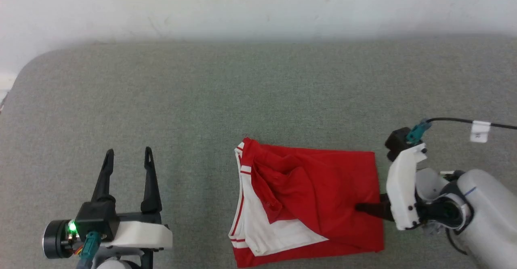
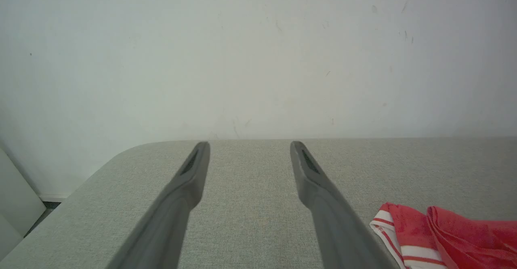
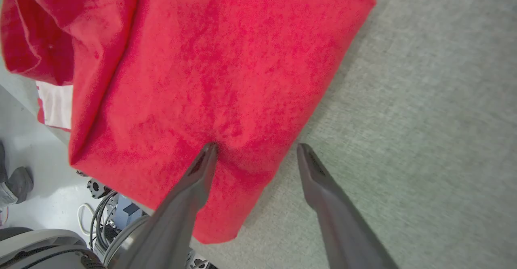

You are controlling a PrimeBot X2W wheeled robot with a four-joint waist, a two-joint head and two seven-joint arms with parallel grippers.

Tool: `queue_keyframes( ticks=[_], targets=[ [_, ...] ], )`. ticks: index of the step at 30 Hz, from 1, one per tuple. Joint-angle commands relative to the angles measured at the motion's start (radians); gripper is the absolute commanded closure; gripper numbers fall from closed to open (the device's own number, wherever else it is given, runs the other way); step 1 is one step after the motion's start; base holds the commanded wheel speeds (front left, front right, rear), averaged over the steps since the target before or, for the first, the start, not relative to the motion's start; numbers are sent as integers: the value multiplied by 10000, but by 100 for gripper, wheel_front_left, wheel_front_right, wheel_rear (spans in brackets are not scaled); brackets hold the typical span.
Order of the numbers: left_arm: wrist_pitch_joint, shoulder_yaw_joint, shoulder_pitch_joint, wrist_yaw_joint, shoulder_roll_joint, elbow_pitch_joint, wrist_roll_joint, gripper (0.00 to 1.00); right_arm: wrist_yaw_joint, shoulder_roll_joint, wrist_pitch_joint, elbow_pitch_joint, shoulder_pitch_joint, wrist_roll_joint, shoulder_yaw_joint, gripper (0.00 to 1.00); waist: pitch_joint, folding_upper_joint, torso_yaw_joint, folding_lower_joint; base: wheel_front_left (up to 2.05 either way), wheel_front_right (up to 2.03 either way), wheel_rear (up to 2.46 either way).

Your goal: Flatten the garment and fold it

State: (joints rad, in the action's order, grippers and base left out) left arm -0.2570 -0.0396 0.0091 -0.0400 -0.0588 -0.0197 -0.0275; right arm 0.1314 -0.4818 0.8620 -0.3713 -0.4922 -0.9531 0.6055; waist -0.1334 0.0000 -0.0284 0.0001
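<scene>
In the head view, you are seeing the shirt [image 1: 319, 188] lying folded into a rough red rectangle on the grey table [image 1: 202, 99]. A white sleeve and striped trim are showing at its left side. Your left pincer [image 1: 129, 151] is hanging well to the left of the shirt, fingers spread, pinching nothing. Your right pincer [image 1: 363, 207] is reaching in over the shirt's right edge.

In the left wrist view, the left pincer [image 2: 250, 144] is standing spread over bare table [image 2: 250, 220], apart from the shirt's [image 2: 452, 232] striped end.

In the right wrist view, the right pincer [image 3: 257, 146] is standing spread and gripping nothing. One fingertip [image 3: 205, 162] is pressing on the shirt [image 3: 226, 59] near its edge, and the other is lying over the table [image 3: 424, 119] just beside that edge.
</scene>
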Motion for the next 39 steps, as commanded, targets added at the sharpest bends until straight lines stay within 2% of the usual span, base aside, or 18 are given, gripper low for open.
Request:
queue_keyframes(
  ticks=[1, 7, 8, 9, 17, 22, 31, 35, 39],
  targets=[
    [-47, 23, -174, 34, 42, 18, 56, 0, -7, 148, -152, -192, -149, -57, 120, 0, -266, 0, -191, -1, 0, 0, 0],
    [-47, 65, -391, 40, 49, 85, 54, 0, -7, 481, -637, -872, 30, -192, 933, 0, -493, 0, -313, -1, 0, 0, 0],
    [-47, 60, -407, 34, 50, 90, 51, 0, -7, 482, -741, -887, 35, -247, 1051, 33, -505, 0, -311, -1, 0, 0, 0],
    [-47, 48, -414, 24, 51, 95, 48, 0, -7, 468, -859, -872, 21, -296, 1167, 100, -505, 0, -301, -1, 0, 0, 0],
    [-47, -112, -205, -31, 42, 169, 74, 0, -7, -142, -1844, -113, -540, -245, 2184, 100, -176, 0, 13, -1, 0, 0, 0],
    [-47, -240, 50, -73, 35, 116, 71, 0, -7, -765, -2757, 930, -1264, -49, 2795, 100, 66, 0, 507, -1, 0, 0, 0],
    [-47, -547, 195, -169, -19, -269, 73, 0, -7, -2561, -3192, 2470, -2979, 1212, 3875, 100, -425, 0, 2225, -1, 0, 0, 0],
    [-47, -756, 70, -189, -174, -494, 93, 0, -7, -3234, -3386, 2361, -3571, 1793, 4087, 100, -980, 0, 3122, -1, 0, 0, 0],
    [-47, -893, -79, -268, -341, -797, 212, 0, -7, -3580, -3732, 1721, -4024, 2380, 4042, 100, -1628, 0, 3878, -1, 0, 0, 0]
  ],
)
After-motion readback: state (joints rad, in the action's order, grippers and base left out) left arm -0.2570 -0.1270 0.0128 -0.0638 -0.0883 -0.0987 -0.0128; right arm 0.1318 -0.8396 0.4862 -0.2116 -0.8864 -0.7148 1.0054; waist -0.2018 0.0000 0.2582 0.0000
